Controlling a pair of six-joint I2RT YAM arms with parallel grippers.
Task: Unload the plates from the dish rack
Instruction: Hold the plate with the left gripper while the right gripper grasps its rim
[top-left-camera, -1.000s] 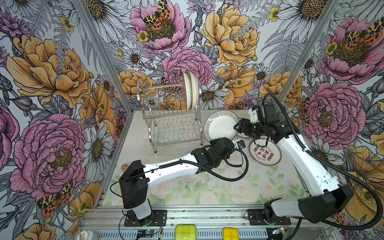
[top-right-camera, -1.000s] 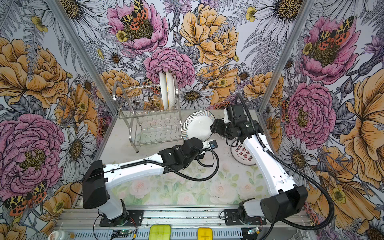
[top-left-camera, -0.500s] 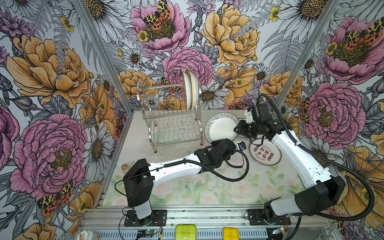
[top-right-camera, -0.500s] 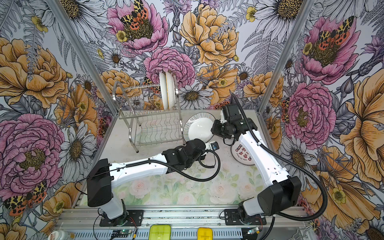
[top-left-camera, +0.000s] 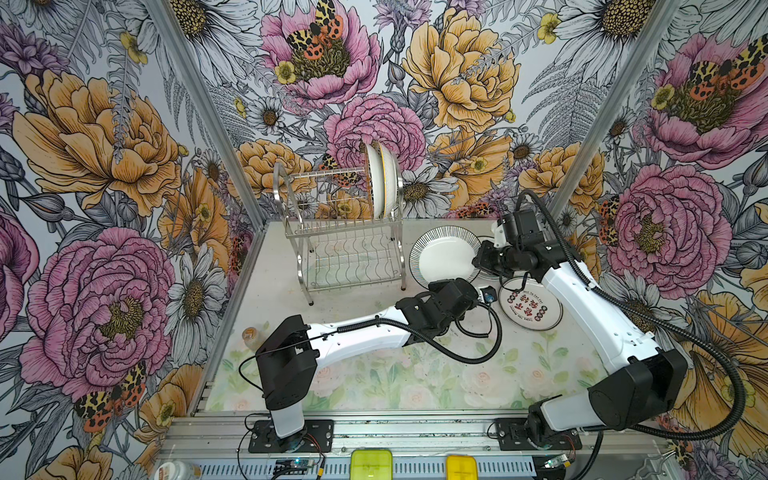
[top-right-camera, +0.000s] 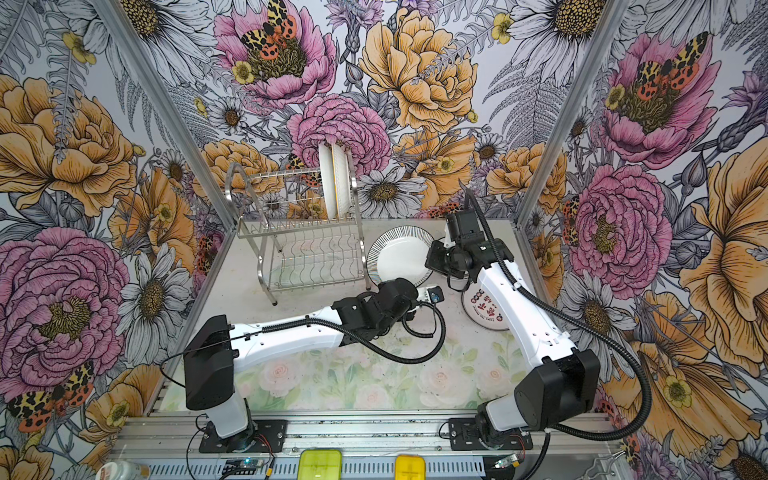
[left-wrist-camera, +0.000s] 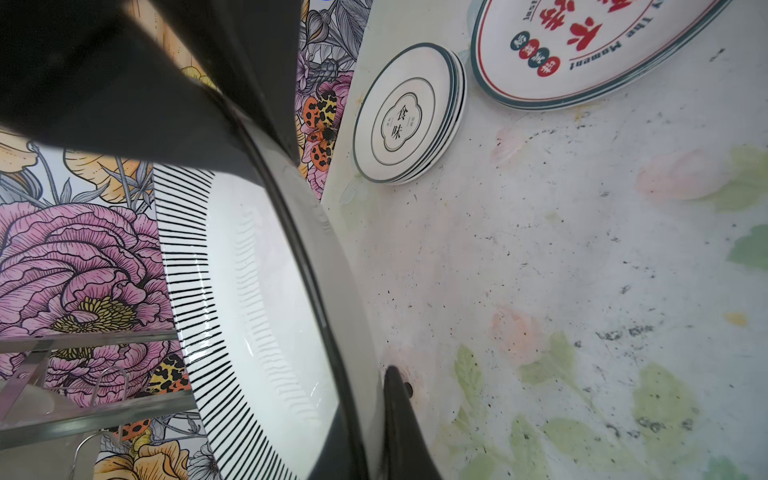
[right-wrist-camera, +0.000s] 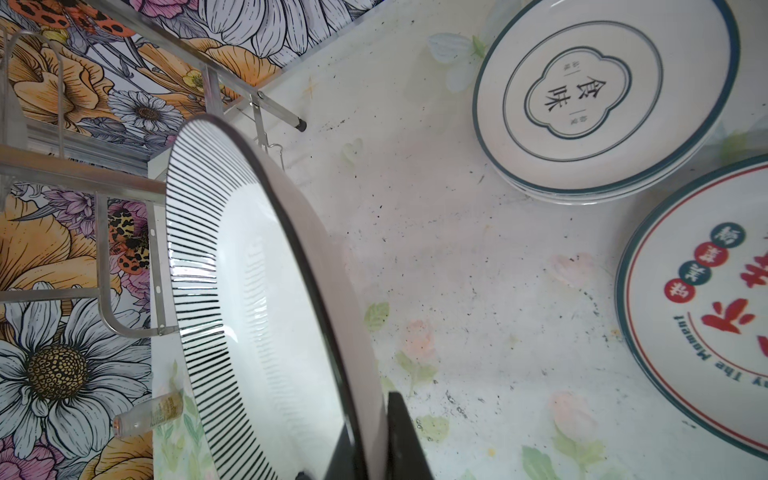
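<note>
Left gripper (left-wrist-camera: 370, 424) and right gripper (right-wrist-camera: 372, 449) are both clamping the striped plate (top-left-camera: 442, 257), its rim sitting between each closed pair of jaws.

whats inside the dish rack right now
Upright white plates stand packed at one end of the dish rack's upper tier. They overlap, so how many is hidden. Nothing shows on the lower shelf.

Three walls (top-left-camera: 415, 83), all floral wallpaper: large pink and orange peonies, white daisies, spotted moths. Metal corner posts (top-left-camera: 203, 104) rise at 11 and 1 o'clock. Surface (top-left-camera: 374, 382): pale rose-print mat, faded, black-speckled toward 12. Aluminium rail (top-left-camera: 415, 432) runs along the 6 o'clock edge, with two yellow boxes (top-left-camera: 371, 464) below it. Small bottle (top-left-camera: 249, 333) lies at the 9 o'clock edge. Light even, diffuse.
</note>
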